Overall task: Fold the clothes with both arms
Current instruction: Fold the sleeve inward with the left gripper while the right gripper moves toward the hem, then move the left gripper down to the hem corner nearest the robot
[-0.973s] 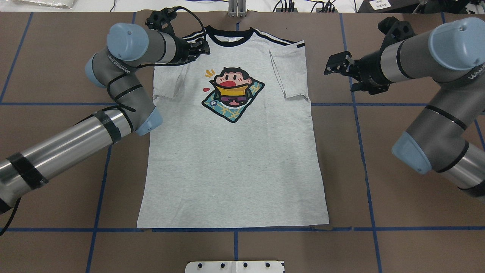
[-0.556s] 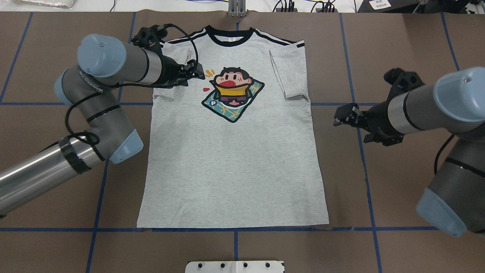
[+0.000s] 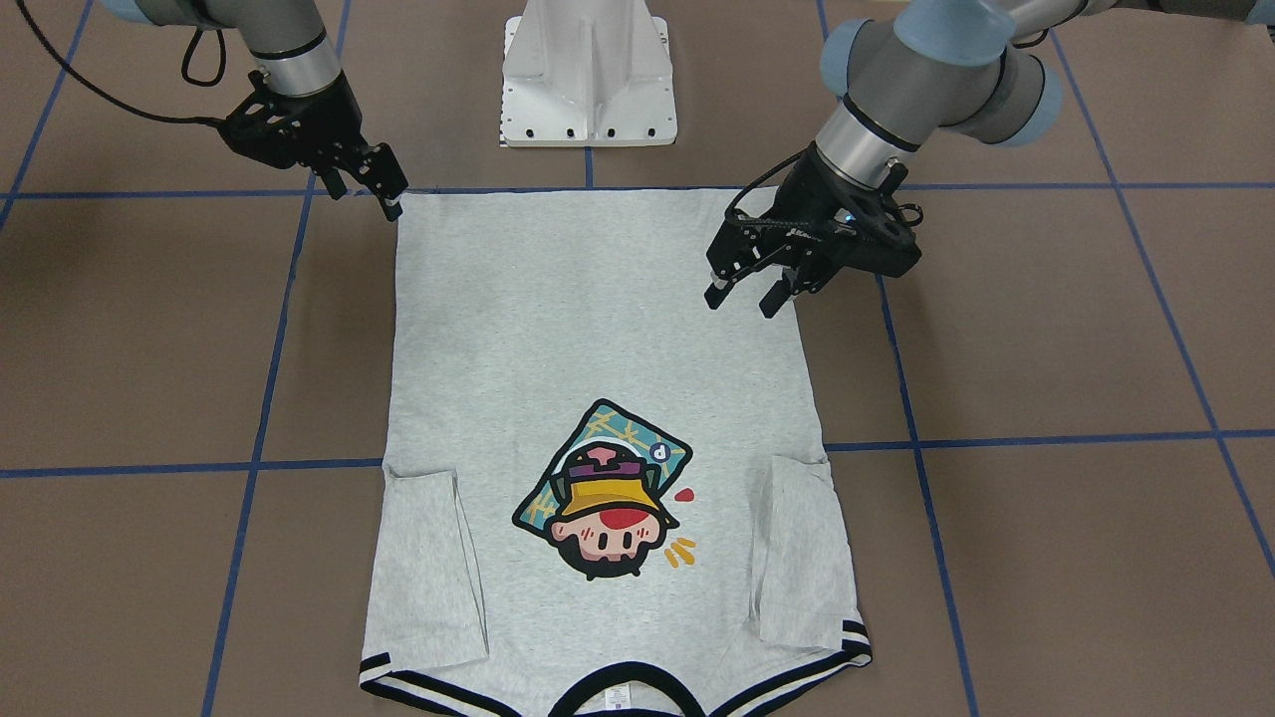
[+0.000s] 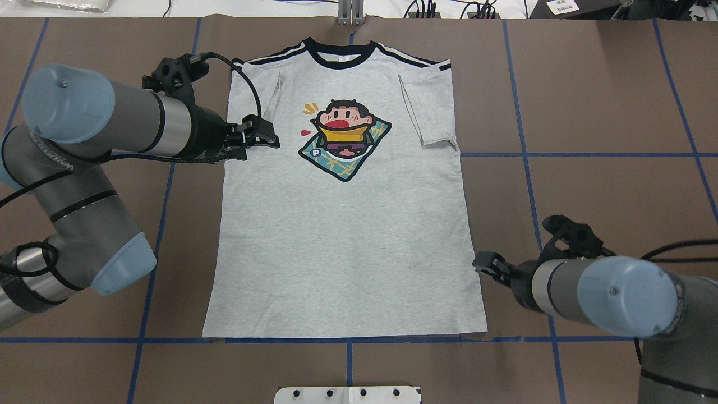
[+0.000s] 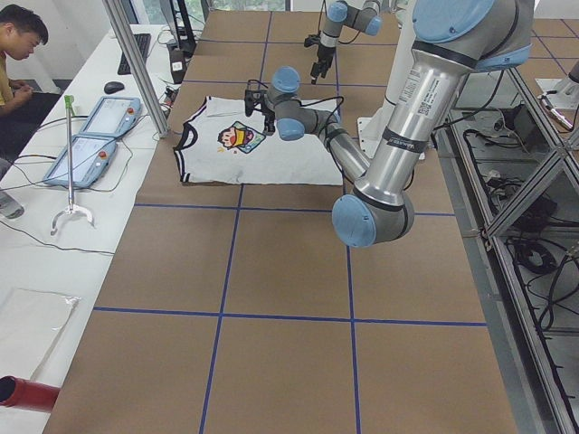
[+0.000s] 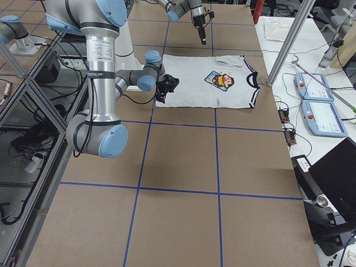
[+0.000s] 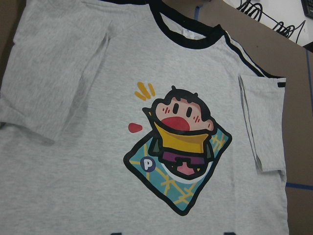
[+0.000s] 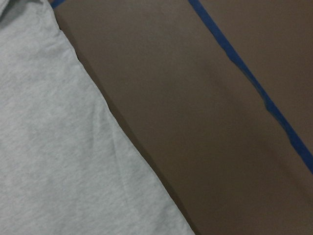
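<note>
The grey T-shirt (image 4: 342, 235) lies flat and print-up on the brown table, collar at the far edge, both sleeves folded in over the body. My left gripper (image 4: 268, 139) hovers open above the shirt's left side, just left of the cartoon print (image 4: 343, 137). In the front-facing view its fingers (image 3: 715, 294) stand apart with nothing between them. My right gripper (image 4: 483, 262) sits at the shirt's right edge, close to the hem corner (image 3: 403, 199), open and empty. The left wrist view shows the print (image 7: 178, 156). The right wrist view shows only the shirt edge (image 8: 49, 147) and table.
The white pedestal base (image 3: 588, 70) stands at the table's near edge behind the hem. Blue tape lines (image 4: 524, 154) grid the brown table. A person (image 5: 18, 41) sits at a side bench with teach pendants (image 5: 99, 127).
Both arms drew back toward the base. The left gripper went from the left shoulder to beside the print, and the right gripper from beside the right sleeve to near the hem. The shirt stayed put.
</note>
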### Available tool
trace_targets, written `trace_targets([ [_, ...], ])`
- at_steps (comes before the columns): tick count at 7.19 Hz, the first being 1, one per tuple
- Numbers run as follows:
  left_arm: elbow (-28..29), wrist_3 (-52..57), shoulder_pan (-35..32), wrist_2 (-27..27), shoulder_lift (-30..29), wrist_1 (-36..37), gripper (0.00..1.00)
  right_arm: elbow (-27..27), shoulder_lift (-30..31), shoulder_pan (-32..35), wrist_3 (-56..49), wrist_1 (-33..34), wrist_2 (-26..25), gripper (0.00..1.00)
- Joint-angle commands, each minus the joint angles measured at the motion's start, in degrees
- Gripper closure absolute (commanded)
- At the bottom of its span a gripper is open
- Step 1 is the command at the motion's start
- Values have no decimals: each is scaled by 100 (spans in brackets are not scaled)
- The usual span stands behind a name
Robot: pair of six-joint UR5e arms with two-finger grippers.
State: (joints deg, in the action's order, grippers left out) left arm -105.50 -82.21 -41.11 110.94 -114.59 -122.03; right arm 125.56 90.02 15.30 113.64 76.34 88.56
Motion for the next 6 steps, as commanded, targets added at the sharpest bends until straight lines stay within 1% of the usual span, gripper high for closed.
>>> trace_targets([
  [1,-93,39,32,-46,173,4,24,30,68,-798,894,388,-672,8],
  [2,-67,74,41,-37,243,-14,24,-5,42,-974,1184,443,-725,11],
  [4,-111,92,111,-55,253,-5,24,-198,-72,-1028,1195,435,-709,12],
  [5,-120,83,112,-72,244,-5,24,-382,-238,-1046,1204,435,-674,12],
  [6,-120,91,103,-81,253,-5,24,-427,-318,-1055,1196,443,-664,15],
])
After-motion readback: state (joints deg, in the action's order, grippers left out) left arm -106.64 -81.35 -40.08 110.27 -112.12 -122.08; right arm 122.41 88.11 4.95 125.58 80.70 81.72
